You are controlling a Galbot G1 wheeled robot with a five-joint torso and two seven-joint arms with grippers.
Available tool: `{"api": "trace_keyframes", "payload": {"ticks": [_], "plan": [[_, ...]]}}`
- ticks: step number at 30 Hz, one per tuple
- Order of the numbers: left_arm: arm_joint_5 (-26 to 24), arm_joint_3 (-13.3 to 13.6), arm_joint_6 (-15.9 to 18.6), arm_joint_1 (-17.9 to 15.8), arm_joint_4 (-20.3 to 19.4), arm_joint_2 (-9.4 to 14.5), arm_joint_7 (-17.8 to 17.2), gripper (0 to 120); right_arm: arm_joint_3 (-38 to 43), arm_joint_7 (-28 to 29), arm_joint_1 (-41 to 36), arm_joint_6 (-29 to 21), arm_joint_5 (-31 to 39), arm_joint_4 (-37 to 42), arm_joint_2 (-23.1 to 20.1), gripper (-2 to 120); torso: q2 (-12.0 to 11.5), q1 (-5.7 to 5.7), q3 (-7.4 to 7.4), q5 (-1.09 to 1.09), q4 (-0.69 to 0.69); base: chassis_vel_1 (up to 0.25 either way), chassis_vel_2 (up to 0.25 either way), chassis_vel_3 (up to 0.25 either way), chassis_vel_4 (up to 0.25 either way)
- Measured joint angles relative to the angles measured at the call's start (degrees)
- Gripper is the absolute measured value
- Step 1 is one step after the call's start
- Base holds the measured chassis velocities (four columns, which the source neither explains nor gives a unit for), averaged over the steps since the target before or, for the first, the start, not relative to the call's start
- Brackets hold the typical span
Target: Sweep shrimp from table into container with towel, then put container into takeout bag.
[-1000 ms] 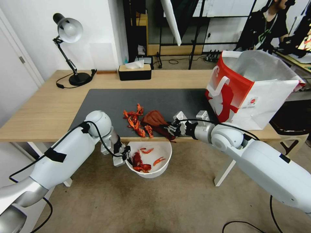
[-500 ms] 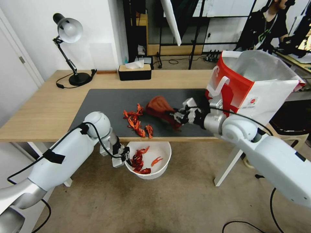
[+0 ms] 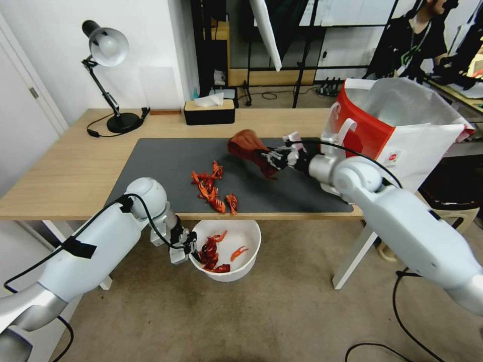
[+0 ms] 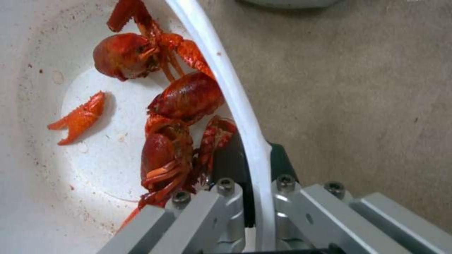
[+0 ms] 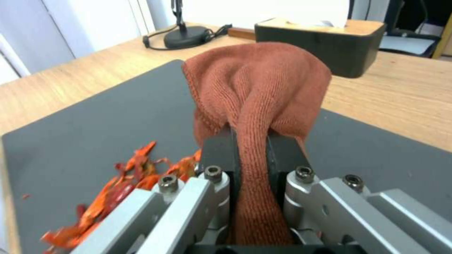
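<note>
Several red shrimp (image 3: pixel 211 187) lie on the dark mat of the table (image 3: pixel 60 171), near its front edge; they also show past the towel (image 5: pixel 118 180). Below that edge my left gripper (image 3: pixel 191 247) is shut on the rim of the white container (image 3: pixel 249 236), which holds several shrimp (image 4: pixel 181 106). The rim (image 4: pixel 235 106) runs between the left gripper's (image 4: pixel 252 195) fingers. My right gripper (image 3: pixel 274 157) is shut on the rust-red towel (image 3: pixel 249 146), lifted above the mat behind the shrimp; the cloth (image 5: pixel 256 84) bunches out of the right gripper (image 5: pixel 252 151). The red and white takeout bag (image 3: pixel 397 136) stands open at the table's right end.
A black tissue box (image 3: pixel 209 111) and a desk lamp (image 3: pixel 108 75) stand at the table's back. The mat (image 3: pixel 166 156) is bare to the left of the shrimp. Below the table is brownish concrete floor, with a cable (image 3: pixel 397 332) at the right.
My right gripper has lifted the towel from the table's front edge and carried it back over the mat. The left gripper has shifted the container slightly left; about the same shrimp lie in it.
</note>
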Motion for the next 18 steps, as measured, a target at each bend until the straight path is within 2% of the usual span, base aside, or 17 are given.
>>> {"api": "trace_keyframes", "payload": {"ticks": [7, 18], "plan": [[-0.4, -0.8, 0.0, 0.7, 0.0, 0.5, 0.0, 0, -3.6, -1.0, 5.3, 0.0, -1.4, -7.1, 4.5, 8, 0.0, 0.0, 0.0, 0.0, -0.01, 0.0, 0.0, 0.0, 0.0], [-0.4, -0.9, 0.0, 0.7, 0.5, 0.8, 0.0, 0, -7.3, -2.8, 9.4, 0.9, -3.2, -14.1, 8.3, 8, 0.0, -0.01, -0.01, 0.01, -0.01, 0.0, 0.0, 0.0, 0.0]]}}
